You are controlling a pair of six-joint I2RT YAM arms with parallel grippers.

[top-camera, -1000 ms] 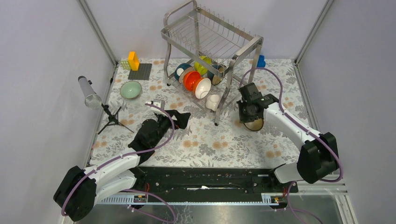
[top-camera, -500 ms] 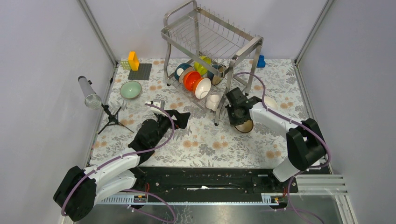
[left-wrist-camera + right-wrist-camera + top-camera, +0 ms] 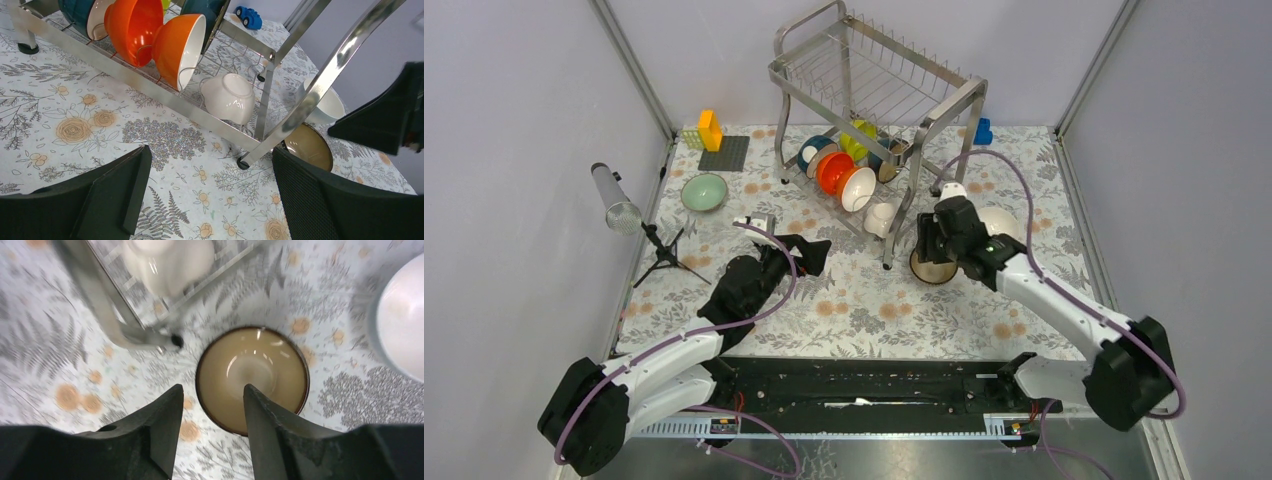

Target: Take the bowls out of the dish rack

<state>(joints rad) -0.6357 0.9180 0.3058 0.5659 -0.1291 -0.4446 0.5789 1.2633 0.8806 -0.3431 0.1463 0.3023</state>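
Sitting upright on floral tablecloth [image 3: 854, 300], just beside a leg of tall steel wire dish rack [image 3: 879, 75], newly set down by right gripper: brown-gold glazed round bowl [image 3: 251, 377]. Right gripper [image 3: 211, 388] above it, fingers parted, holding nothing. Left gripper [image 3: 210, 155] wide, empty.

**Overhead view:** Bright, even, diffuse light from above. The tall shiny steel wire dish rack [image 3: 874, 90] throws only a short, soft shadow on the flower-printed table cover [image 3: 864, 300]. Focus is sharp except at the moving right arm's blurred elbow.

**Left wrist view:** Sharp. White glare streaks sit on the glossy orange bowl [image 3: 132, 27] and the overturned white bowl [image 3: 227, 97].

**Right wrist view:** Motion blur smears the rack leg [image 3: 100, 305] and the cover, worst at upper left. The brown-gold bowl [image 3: 251, 377] is slightly soft, with small highlights inside. The white bowl at the right edge [image 3: 405, 335] is washed out.
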